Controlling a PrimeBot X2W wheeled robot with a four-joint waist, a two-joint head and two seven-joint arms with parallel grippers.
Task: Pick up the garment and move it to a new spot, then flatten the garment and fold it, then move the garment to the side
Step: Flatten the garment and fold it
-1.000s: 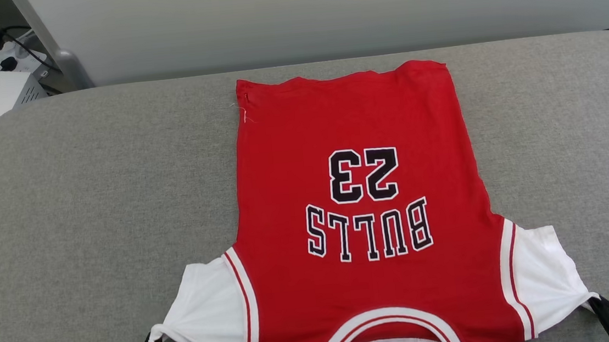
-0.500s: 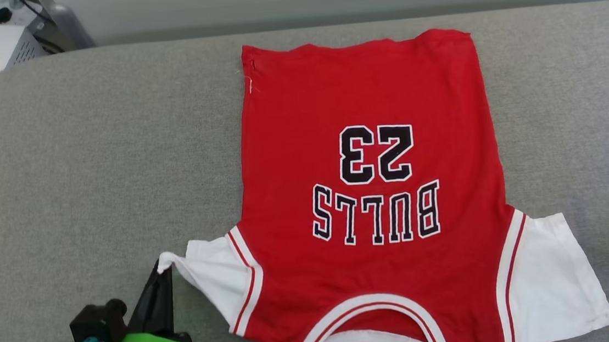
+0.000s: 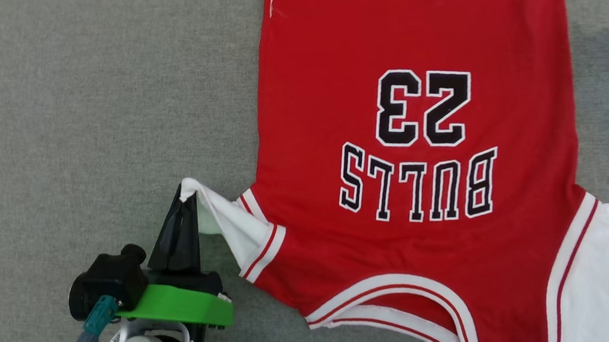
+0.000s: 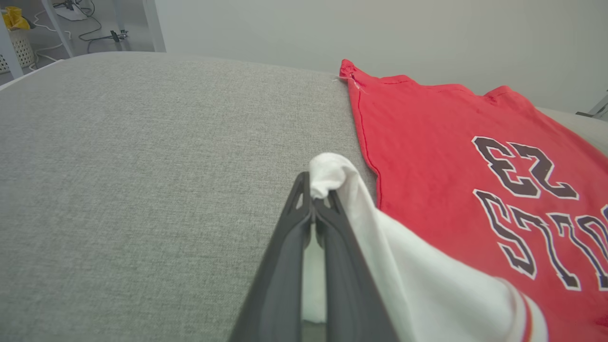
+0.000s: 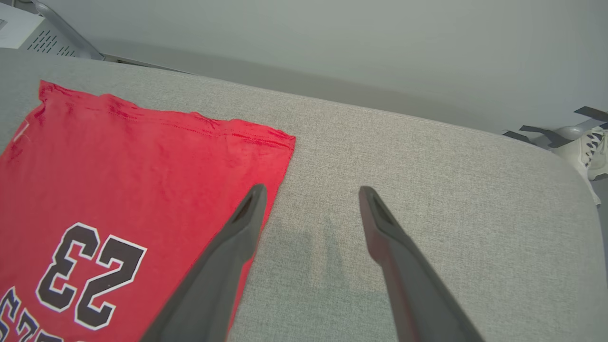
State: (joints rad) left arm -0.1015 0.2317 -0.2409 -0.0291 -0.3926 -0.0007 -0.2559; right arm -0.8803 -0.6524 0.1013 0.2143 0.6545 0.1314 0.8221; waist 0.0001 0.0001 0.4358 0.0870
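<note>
While the garment point(image 3: 327, 53) lies spread print-up on the grey fabric-covered desk point(image 3: 83, 102), the left claw point(image 3: 188, 195), at the lower left of the head view, is pinched closed on the tip of the left sleeve point(image 3: 229, 221). Its two dark fingers meet at a point. Behind them sit a green mount point(image 3: 179, 308) and a black camera block point(image 3: 107, 279). The left wrist view confirms the grip. There the left claw point(image 4: 311, 190) has its jaws together with white cloth bunched over the tips. The left sleeve point(image 4: 403, 266) is drawn up off the desk point(image 4: 142, 142) in a taut ridge running to the red body of the garment point(image 4: 451, 142).

To the right, the red body lies flat, hem toward the far side and neckline point(image 3: 393, 301) toward the robot. The black, white-outlined print point(image 3: 418, 150), reading BULLS 23, appears upside down from the head. Red-and-white striped trim borders the neckline and both armholes. Further right, the right sleeve point(image 3: 606, 277) lies flat on the desk, partly cut off by the frame edge.

In the right wrist view, the right claw point(image 5: 312, 190) is spread wide and grips nothing. Its fingers point across the desk point(image 5: 427, 190) just beside the hem corner of the garment point(image 5: 118, 156). One finger overlaps the red side edge in that view; whether it touches the cloth cannot be told. A pale shoe point(image 5: 582, 147) sits beyond the desk's far right corner.
</note>
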